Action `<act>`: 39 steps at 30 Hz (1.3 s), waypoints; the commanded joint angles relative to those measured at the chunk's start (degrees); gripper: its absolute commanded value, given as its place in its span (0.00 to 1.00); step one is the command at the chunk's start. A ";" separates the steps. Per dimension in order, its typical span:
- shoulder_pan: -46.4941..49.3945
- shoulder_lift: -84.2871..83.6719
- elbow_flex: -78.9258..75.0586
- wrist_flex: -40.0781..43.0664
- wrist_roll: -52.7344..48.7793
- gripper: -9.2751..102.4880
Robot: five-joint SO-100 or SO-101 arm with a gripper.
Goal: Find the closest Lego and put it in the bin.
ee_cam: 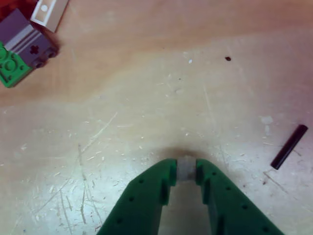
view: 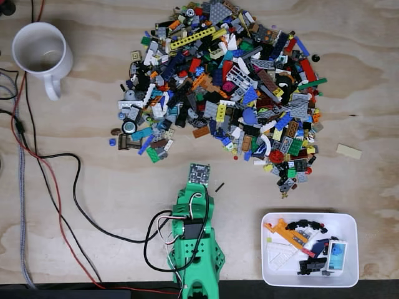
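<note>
Arm: green arm [view: 196, 249] enters from the bottom edge of the fixed view, reaching up toward the pile; black, red and white wires loop off its left side.
Fingers: in the wrist view the green fingers [ee_cam: 168, 178] are closed on nothing, their pale grey pads pressed together at the tips, gripper [ee_cam: 186, 172] just above bare wood.
Lego pile: big mixed-colour Lego pile [view: 227, 90] spread over the upper middle of the fixed view, its near edge just beyond the arm's tip.
Bin: white bin [view: 310, 249] at lower right of the fixed view, right of the arm and apart from it; it holds an orange piece [view: 288, 234], several black bits and a blue-and-white piece.
Black rod: short black rod [ee_cam: 289, 147] lies loose on the worktop right of the fingers in the wrist view; also seen in the fixed view [view: 219, 187], beside the arm's tip.
Corner bricks: a grey brick [ee_cam: 27, 39] touching a green brick [ee_cam: 11, 68] at upper left of the wrist view.
Mug: white mug [view: 40, 53] at upper left of the fixed view, well apart from the pile.
Stray plate: tan plate [view: 348, 151] alone, right of the pile.
Worktop: pale plywood worktop [view: 93, 137], scratched.
</note>
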 commanded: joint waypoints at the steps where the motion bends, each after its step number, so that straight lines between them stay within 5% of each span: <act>1: 0.97 0.26 -0.62 1.76 0.00 0.08; 6: 1.14 -2.55 -4.75 2.29 -1.23 0.08; 12: 0.35 -32.17 -21.09 -4.92 -0.88 0.08; 18: -1.67 -55.99 -33.84 -13.18 15.03 0.14; 28: -15.47 -66.88 -39.11 -20.04 18.90 0.23; 39: -16.79 -88.68 -63.90 -18.90 26.28 0.26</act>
